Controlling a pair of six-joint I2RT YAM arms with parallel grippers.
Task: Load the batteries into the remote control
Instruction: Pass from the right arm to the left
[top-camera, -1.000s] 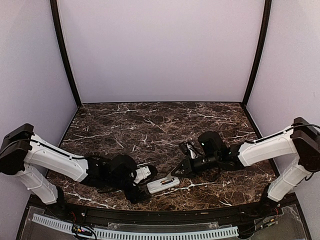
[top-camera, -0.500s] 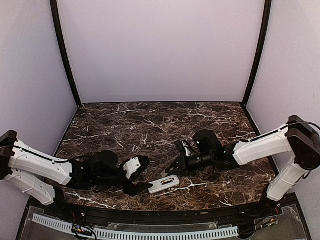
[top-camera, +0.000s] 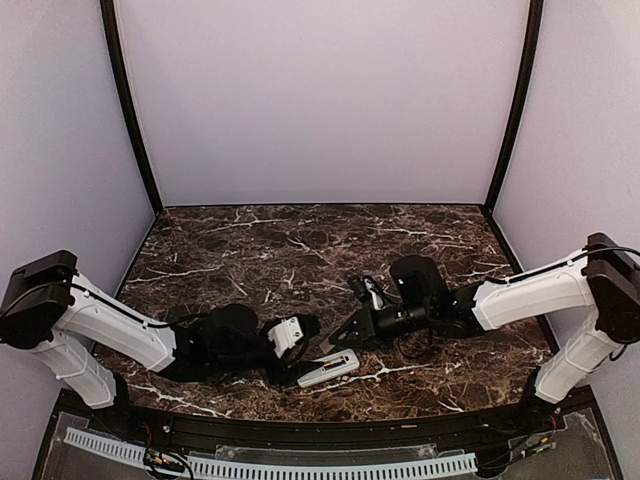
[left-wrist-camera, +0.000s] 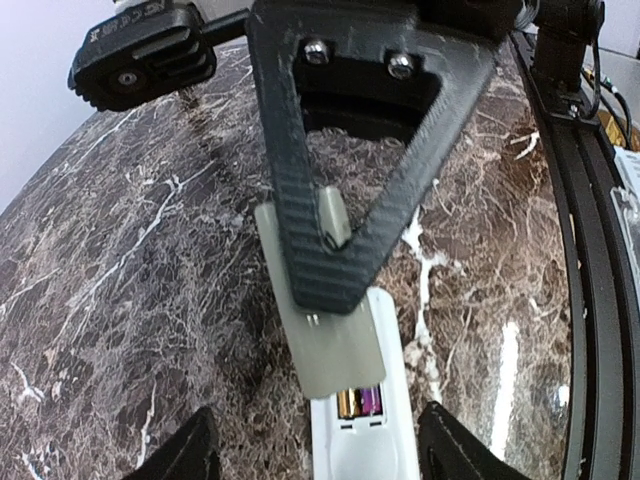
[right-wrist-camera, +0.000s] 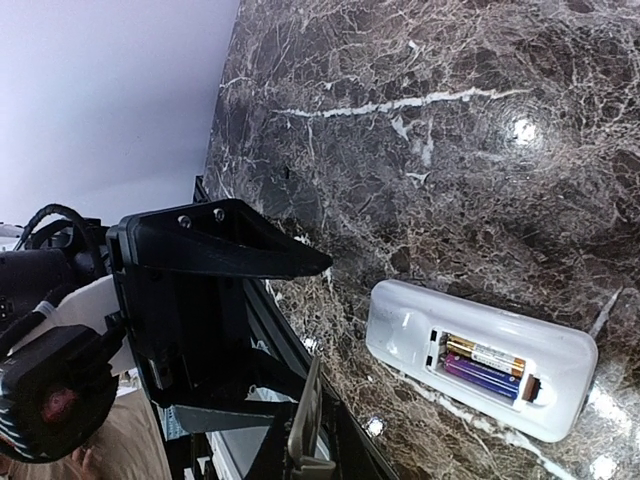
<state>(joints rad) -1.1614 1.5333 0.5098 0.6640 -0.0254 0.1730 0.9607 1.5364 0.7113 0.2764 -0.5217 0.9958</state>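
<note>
White, back-up near the front edge of the desk (top-camera: 250, 250), the remote control (right-wrist-camera: 410, 320) holds both batteries (right-wrist-camera: 485, 362), so closing is the step: right jaws pinch the grey cover (left-wrist-camera: 335, 352), held in the air clear of the handset, left jaws spread above the handset by the cover's free end, to take the cover.

White remote control (right-wrist-camera: 405, 330) flat, back up; batteries (right-wrist-camera: 484, 363) side by side in bay

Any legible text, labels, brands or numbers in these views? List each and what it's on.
Nothing can be read in any view.
batteries in the remote control bay: printed wraps, too blurred to read.
remote control back: no marking visible.
grey cover: no marking visible.
</note>
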